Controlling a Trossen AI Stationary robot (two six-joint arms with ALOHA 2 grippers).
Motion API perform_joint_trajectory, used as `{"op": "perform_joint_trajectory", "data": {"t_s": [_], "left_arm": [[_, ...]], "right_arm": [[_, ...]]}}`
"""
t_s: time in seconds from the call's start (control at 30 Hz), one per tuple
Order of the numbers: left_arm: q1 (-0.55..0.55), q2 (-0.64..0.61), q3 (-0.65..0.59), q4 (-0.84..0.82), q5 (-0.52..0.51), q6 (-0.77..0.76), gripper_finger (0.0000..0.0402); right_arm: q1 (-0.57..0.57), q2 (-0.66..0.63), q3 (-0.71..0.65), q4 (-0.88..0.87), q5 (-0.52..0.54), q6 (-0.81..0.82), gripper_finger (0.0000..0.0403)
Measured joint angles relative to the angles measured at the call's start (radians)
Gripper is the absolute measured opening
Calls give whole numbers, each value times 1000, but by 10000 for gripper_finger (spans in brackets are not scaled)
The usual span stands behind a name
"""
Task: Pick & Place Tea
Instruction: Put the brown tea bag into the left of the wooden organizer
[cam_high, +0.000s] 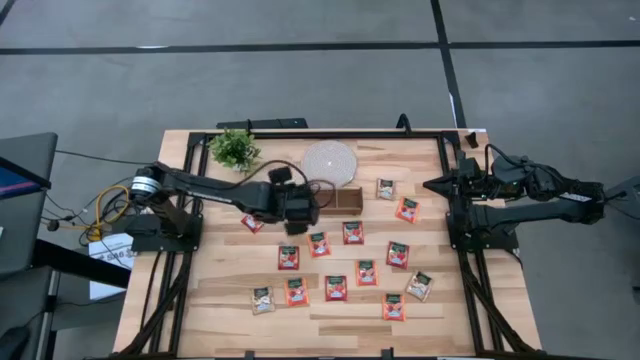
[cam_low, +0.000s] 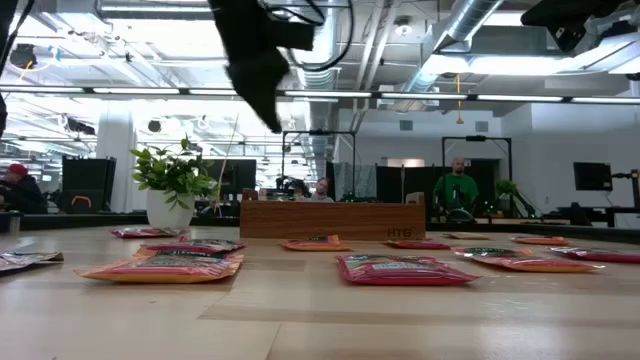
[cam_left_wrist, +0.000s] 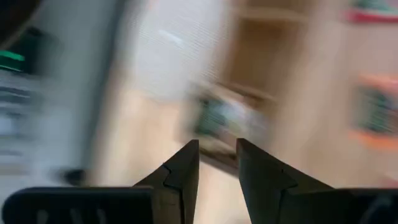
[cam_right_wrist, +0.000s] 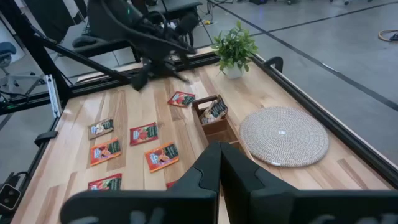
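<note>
Desk (cam_high: 220, 300): pale wood, dark frame
Tea sachets (cam_high: 336, 288): mostly red-orange, a few pale; lying flat, scattered over the desk's middle and front. One sachet (cam_right_wrist: 216, 109) stands in the end compartment of the wooden tray (cam_right_wrist: 214, 123)
Woven round mat (cam_high: 329, 161): beside the tray
Potted plant (cam_high: 234, 150): rear of desk
Left gripper (cam_high: 303, 212): raised above desk near the tray, fingers (cam_left_wrist: 180, 177) slightly apart, empty
Right gripper (cam_right_wrist: 219, 163): fingers together, empty; arm parked at right edge

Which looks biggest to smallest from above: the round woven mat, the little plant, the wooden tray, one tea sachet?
1. Woven mat
2. Plant and wooden tray: look alike; the left gripper hides part of the tray
3. Tea sachet
</note>
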Motion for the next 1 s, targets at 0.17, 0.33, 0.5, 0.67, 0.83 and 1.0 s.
{"op": "perform_joint_trajectory", "data": {"t_s": [0.17, 0.33, 0.5, 0.67, 0.83, 1.0], "left_arm": [[-32, -25, 0, -151, 457, -202, 99], [-177, -25, -14, -153, 578, -309, 99], [-339, -24, -60, -133, 524, -415, 99], [-442, -24, -128, -84, 414, -633, 99], [-481, -24, -197, -36, 353, -834, 99], [-482, -24, -256, 30, 401, -908, 99]], "right_arm": [[0, 0, 0, 0, 0, 0, 0], [0, 0, 0, 0, 0, 0, 0], [0, 0, 0, 0, 0, -1, 0], [0, 0, 0, 0, 0, -1, 0], [0, 0, 0, -6, 0, -1, 0], [0, 0, 0, -53, 1, -1, 0]]}}
